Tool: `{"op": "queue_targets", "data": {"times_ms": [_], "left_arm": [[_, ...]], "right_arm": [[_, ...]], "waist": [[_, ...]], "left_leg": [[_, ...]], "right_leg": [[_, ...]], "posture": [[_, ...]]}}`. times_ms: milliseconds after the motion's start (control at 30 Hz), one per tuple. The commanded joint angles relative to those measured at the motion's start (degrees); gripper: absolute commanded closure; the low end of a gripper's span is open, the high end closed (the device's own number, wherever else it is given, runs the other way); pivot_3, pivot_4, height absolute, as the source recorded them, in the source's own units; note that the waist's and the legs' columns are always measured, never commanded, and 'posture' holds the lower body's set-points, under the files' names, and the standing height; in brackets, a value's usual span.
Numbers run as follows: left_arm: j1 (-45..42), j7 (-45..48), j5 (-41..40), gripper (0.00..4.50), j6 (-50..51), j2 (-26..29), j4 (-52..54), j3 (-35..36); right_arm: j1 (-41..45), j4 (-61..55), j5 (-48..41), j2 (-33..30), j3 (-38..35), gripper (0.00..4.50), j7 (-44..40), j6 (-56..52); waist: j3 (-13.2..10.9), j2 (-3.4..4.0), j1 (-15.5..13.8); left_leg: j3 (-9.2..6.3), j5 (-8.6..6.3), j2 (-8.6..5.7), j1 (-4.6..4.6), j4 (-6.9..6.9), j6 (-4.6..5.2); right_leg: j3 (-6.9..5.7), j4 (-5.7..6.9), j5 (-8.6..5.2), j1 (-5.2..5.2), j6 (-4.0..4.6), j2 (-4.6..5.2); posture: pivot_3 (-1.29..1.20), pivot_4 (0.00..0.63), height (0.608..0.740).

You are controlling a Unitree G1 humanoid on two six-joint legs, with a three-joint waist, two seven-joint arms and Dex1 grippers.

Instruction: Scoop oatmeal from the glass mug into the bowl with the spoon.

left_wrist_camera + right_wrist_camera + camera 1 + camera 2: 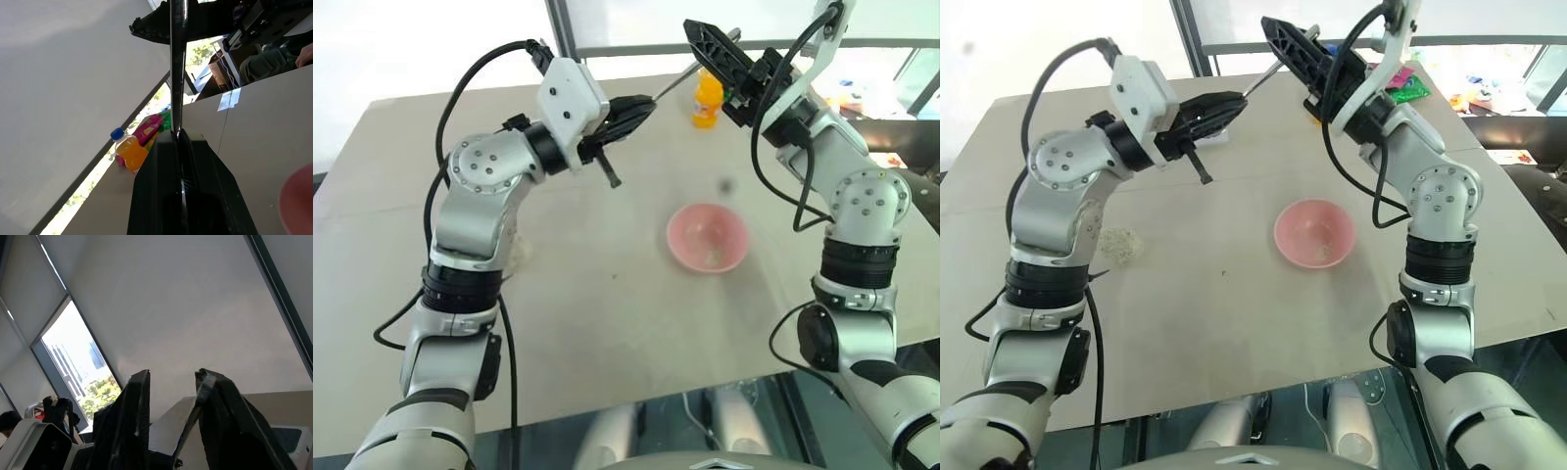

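The spoon [1263,80] is raised between both grippers. The left gripper [1224,110] has its fingers closed on one end. The right gripper [1285,41] is at the other end, but we cannot tell whether its fingers grip it. The bowl [1313,234] holds a few flakes. A mug [1120,245] seems to sit behind our left arm. We judge that most scooping remains.

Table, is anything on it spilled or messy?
Maybe. A pale, flaky patch of oatmeal lies on the table beside the robot's left arm, well away from the pink bowl. It looks scattered like a spill, though I cannot tell whether clear glass stands around it.
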State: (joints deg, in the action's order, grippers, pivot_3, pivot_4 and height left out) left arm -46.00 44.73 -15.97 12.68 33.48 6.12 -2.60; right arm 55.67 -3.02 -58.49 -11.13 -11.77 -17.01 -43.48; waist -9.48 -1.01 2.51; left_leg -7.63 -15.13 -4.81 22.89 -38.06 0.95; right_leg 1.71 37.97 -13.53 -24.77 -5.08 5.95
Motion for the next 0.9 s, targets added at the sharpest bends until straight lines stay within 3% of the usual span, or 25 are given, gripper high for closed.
{"op": "queue_targets", "data": {"times_ms": [33,233,267,367,600,767,900], "left_arm": [[-0.7,-0.7,-0.7,4.50,0.0,-0.5,1.1,2.0],[0.1,-0.7,-0.8,4.50,0.0,-1.0,1.4,2.4],[0.1,-1.3,-0.7,3.85,0.0,-1.2,1.5,2.8],[0.7,-3.2,-0.8,2.69,0.3,-1.6,2.5,4.4],[9.6,-8.3,-11.8,2.69,13.3,-2.0,13.1,13.3],[22.1,-10.3,-9.3,2.69,13.9,1.6,23.2,16.0],[31.7,-14.9,-9.1,2.69,13.9,-0.3,31.2,18.1]], "right_arm": [[1.6,-1.5,0.5,-0.1,-0.6,4.48,0.0,1.3],[1.9,-1.0,1.7,0.4,-0.8,4.48,0.4,1.9],[1.9,-1.0,1.9,0.3,-0.7,4.50,0.4,1.8],[2.0,-0.4,2.8,0.0,-1.0,4.50,0.3,2.3],[1.5,3.6,4.1,-1.5,-5.3,4.50,2.9,3.9],[-1.6,5.1,2.8,-1.4,-9.1,4.50,6.9,2.7],[-4.2,6.6,4.1,-2.1,-9.7,4.50,7.3,2.1]], "waist": [[0.0,0.00,0.0],[0.0,0.01,0.0],[0.0,0.01,0.0],[0.0,0.01,0.0],[0.0,0.04,0.1],[0.0,0.07,0.0],[0.0,0.09,-0.1]], "left_leg": [[0.00,0.00,0.00,0.00,0.00,0.00],[0.01,0.00,0.00,0.00,-0.01,0.00],[0.00,0.00,0.00,0.00,-0.01,0.00],[0.01,0.00,0.00,0.00,-0.03,0.00],[0.02,0.00,0.01,0.01,-0.05,0.00],[0.06,0.00,0.02,-0.01,-0.04,0.00],[0.15,-0.01,0.02,-0.01,-0.04,0.01]], "right_leg": [[0.01,0.00,0.00,0.00,0.00,0.00],[0.01,0.01,0.00,0.00,0.00,0.00],[0.01,0.01,0.00,0.00,0.00,0.00],[0.02,0.01,0.00,0.00,0.00,0.00],[0.07,0.00,0.00,0.00,0.00,0.00],[0.12,0.03,0.00,-0.01,0.00,-0.02],[0.24,-0.01,0.00,0.00,0.00,-0.01]], "posture": [[0.00,0.150,0.740],[0.00,0.150,0.740],[0.00,0.150,0.740],[0.00,0.150,0.740],[0.00,0.150,0.740],[0.00,0.150,0.740],[0.00,0.150,0.740]]}}
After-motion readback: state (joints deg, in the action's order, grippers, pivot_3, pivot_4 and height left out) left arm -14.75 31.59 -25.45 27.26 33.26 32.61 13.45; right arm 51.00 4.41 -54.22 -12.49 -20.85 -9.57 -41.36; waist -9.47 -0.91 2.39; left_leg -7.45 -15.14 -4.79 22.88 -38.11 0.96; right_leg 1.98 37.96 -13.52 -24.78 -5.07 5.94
